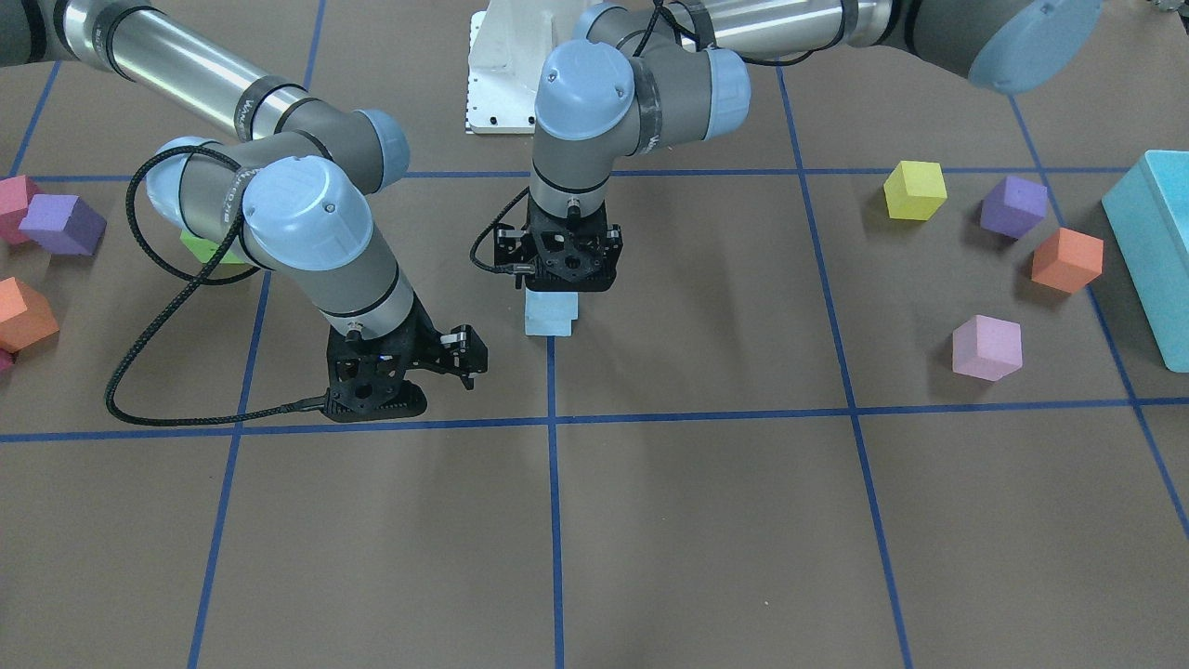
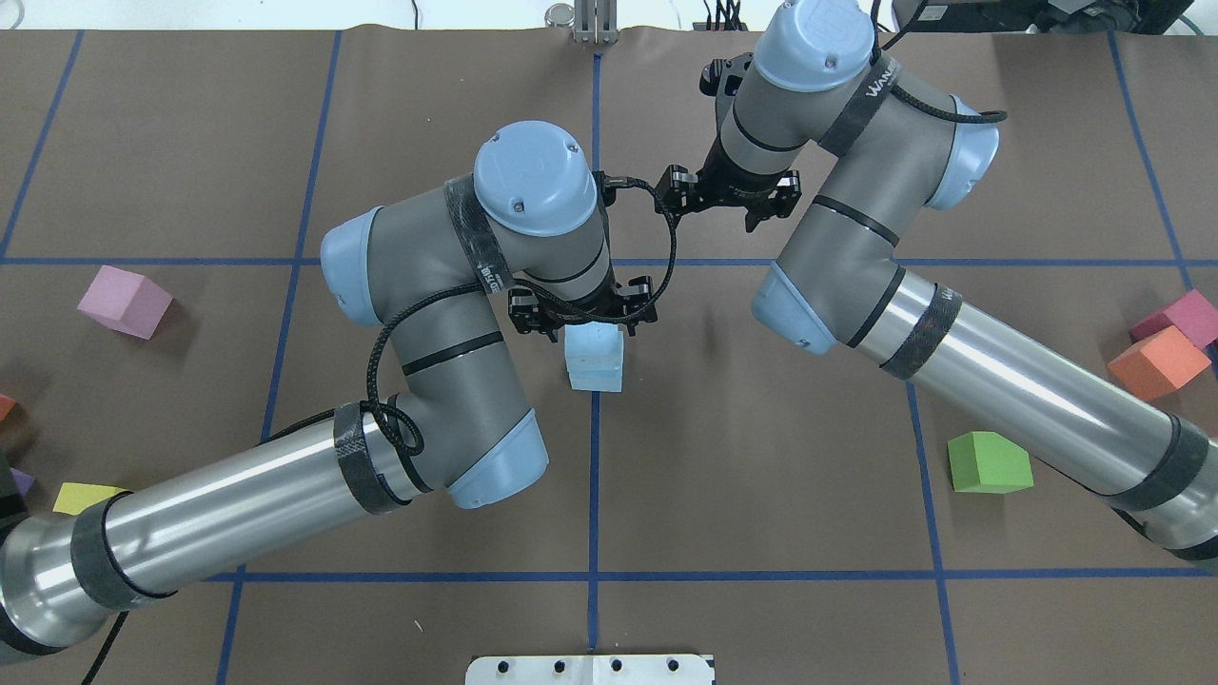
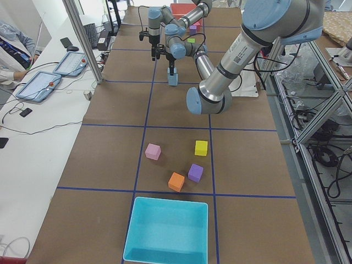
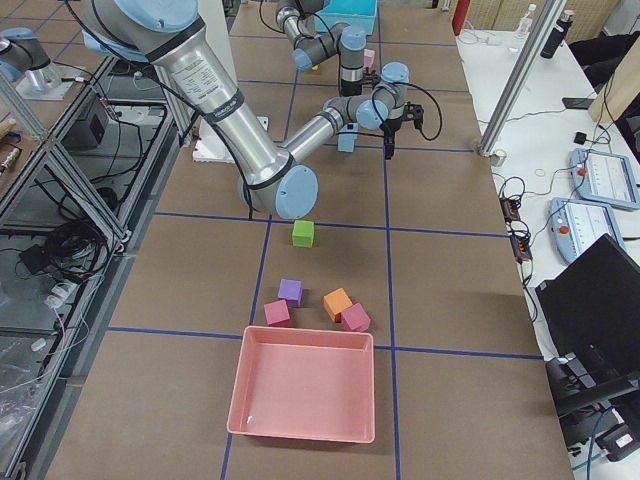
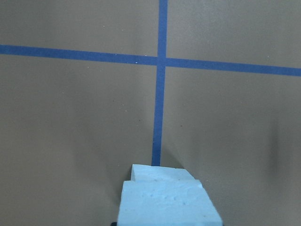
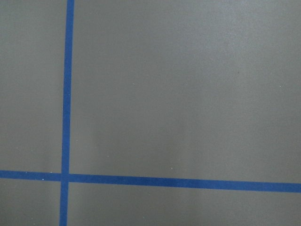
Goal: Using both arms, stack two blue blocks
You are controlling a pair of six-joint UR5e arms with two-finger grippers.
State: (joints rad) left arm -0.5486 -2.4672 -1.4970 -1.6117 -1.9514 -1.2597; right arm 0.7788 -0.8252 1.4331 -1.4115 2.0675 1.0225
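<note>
Two pale blue blocks stand stacked at the table's centre line [image 1: 551, 314], also seen from above [image 2: 595, 354]. In the left wrist view the upper block [image 5: 169, 202] sits slightly offset on the lower block [image 5: 141, 172]. My left gripper [image 1: 555, 293] points straight down and is opening at the upper block; it also shows in the overhead view [image 2: 585, 325]. My right gripper [image 1: 418, 383] is open and empty, low over bare table beside the stack, and appears in the overhead view [image 2: 731, 202]. The right wrist view shows only table and tape.
On my left lie a yellow cube [image 1: 914, 190], a purple cube [image 1: 1012, 206], an orange cube [image 1: 1066, 259], a pink cube [image 1: 986, 347] and a turquoise bin [image 1: 1152, 251]. On my right lie a green cube [image 2: 990, 463] and more cubes [image 1: 63, 224]. The white pedestal [image 1: 502, 74] stands behind.
</note>
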